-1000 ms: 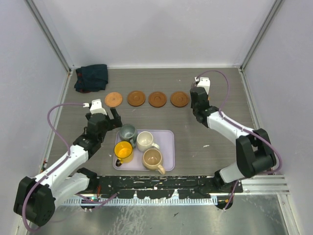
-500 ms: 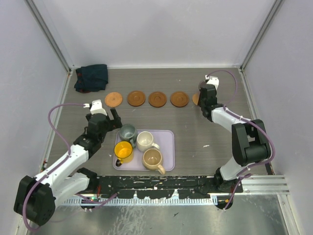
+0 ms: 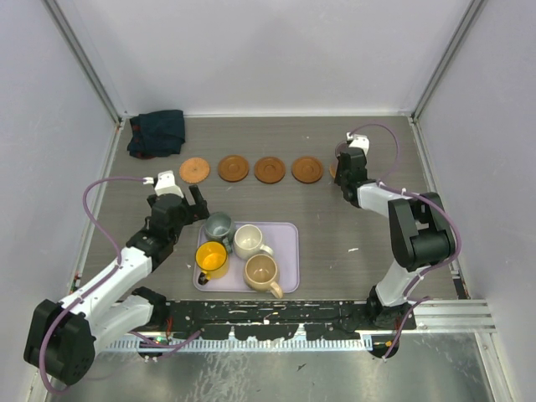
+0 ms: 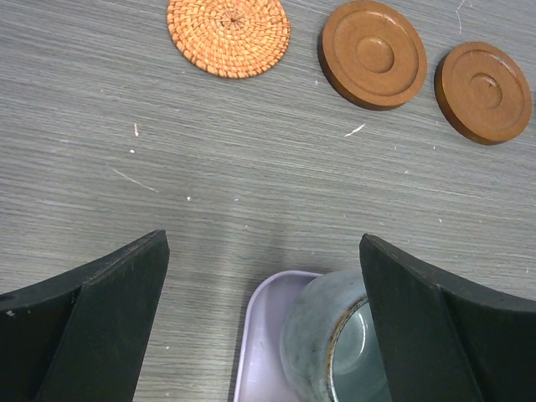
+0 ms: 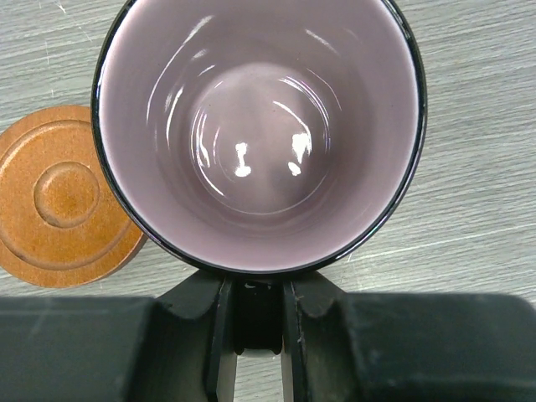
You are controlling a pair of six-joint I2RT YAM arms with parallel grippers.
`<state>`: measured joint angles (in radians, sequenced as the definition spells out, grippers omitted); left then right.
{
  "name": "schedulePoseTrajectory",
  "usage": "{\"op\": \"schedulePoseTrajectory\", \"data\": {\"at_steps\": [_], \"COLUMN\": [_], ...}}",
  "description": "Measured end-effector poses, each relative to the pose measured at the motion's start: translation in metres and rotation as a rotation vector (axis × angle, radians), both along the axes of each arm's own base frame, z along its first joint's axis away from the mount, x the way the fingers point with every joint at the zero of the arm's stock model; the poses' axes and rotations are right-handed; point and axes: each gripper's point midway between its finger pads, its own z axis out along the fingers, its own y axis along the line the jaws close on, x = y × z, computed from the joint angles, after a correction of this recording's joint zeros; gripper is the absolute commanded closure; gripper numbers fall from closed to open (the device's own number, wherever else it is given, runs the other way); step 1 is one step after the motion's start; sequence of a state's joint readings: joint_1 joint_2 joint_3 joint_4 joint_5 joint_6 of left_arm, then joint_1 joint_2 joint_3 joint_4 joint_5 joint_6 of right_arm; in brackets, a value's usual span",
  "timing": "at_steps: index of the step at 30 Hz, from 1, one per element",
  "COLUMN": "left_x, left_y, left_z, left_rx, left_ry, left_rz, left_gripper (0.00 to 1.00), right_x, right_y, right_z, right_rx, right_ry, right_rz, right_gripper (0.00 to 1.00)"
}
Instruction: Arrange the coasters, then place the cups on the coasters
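Observation:
Four brown coasters (image 3: 234, 168) lie in a row at the back; the leftmost (image 4: 228, 33) is woven. A fifth coaster (image 3: 334, 170) peeks out beside my right gripper (image 3: 345, 172). That gripper (image 5: 255, 289) is shut on the handle of the purple cup (image 5: 260, 134), held upright, with a coaster (image 5: 59, 197) partly under its left side. The grey-green (image 3: 219, 226), white (image 3: 248, 241), yellow (image 3: 210, 258) and tan (image 3: 262, 272) cups stand on the lavender tray (image 3: 287, 230). My left gripper (image 4: 261, 251) hangs open over the tray's far left corner, the grey-green cup (image 4: 335, 343) by its right finger.
A dark folded cloth (image 3: 157, 132) lies in the back left corner. Grey walls enclose the wooden table on three sides. The tray (image 4: 260, 335) sits near the front edge between the two arm bases.
My right gripper swung right along the coaster row with the purple cup, then eased back a little left. The left arm has stayed still.

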<state>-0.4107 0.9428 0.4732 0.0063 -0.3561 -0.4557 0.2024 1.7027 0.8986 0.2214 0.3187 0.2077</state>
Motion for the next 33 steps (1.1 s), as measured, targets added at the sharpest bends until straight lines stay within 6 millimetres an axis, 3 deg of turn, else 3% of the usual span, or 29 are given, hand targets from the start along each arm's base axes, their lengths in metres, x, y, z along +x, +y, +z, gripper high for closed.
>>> {"op": "schedulePoseTrajectory", "data": {"at_steps": [33], "left_x": [0.001], "left_y": [0.000], "left_z": [-0.006], "left_rx": [0.008], "left_ry": [0.017], "left_rz": [0.000], "left_gripper": [0.02], "right_x": [-0.001], "right_y": [-0.005], "right_z": [-0.020], "right_rx": [-0.025], "right_ry": [0.032], "right_rz": [-0.021], "right_gripper": [0.99]}}
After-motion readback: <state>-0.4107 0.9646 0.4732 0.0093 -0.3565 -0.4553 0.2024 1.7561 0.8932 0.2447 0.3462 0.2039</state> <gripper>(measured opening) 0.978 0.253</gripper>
